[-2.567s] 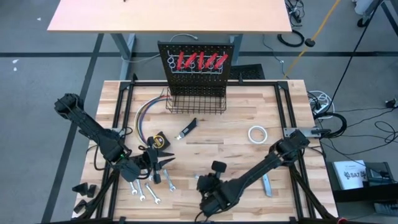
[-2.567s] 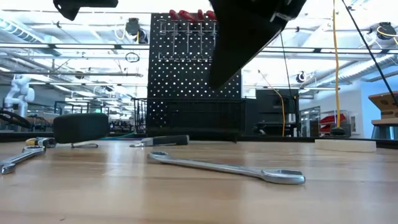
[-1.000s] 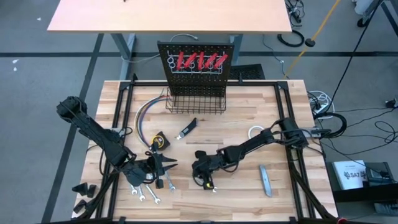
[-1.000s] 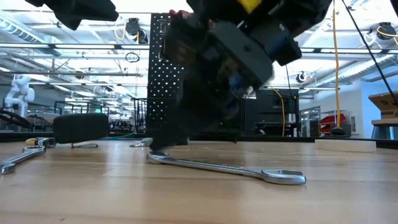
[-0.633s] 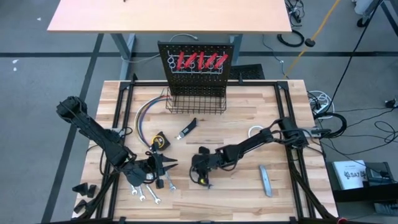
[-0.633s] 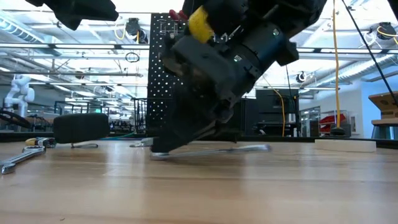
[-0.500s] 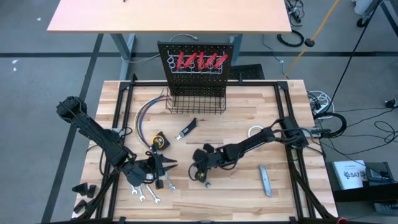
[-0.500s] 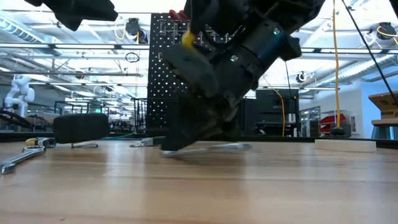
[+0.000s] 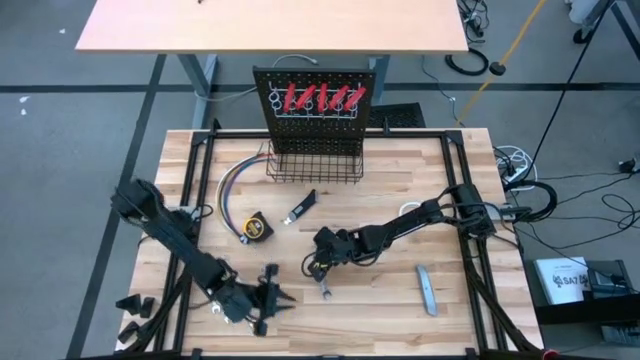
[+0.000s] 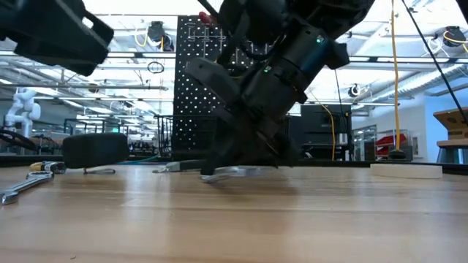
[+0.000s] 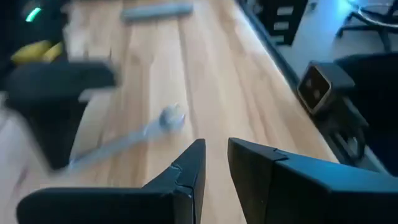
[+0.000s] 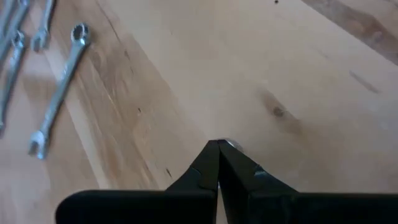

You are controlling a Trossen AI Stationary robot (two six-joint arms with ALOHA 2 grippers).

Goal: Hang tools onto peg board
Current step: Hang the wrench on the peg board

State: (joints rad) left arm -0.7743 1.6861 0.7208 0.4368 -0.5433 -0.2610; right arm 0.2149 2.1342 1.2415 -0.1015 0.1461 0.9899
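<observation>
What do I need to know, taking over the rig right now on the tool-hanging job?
Right pincer: shut on one end of a silver wrench, mid-table, low over the wood.
Left pincer: slightly open, empty, near the front edge.
Done: five red-handled tools hang on the peg board.
Left: the held wrench, the loose wrenches by the left arm, tape measure, knife, tape roll and grey bar, all on the table.
</observation>
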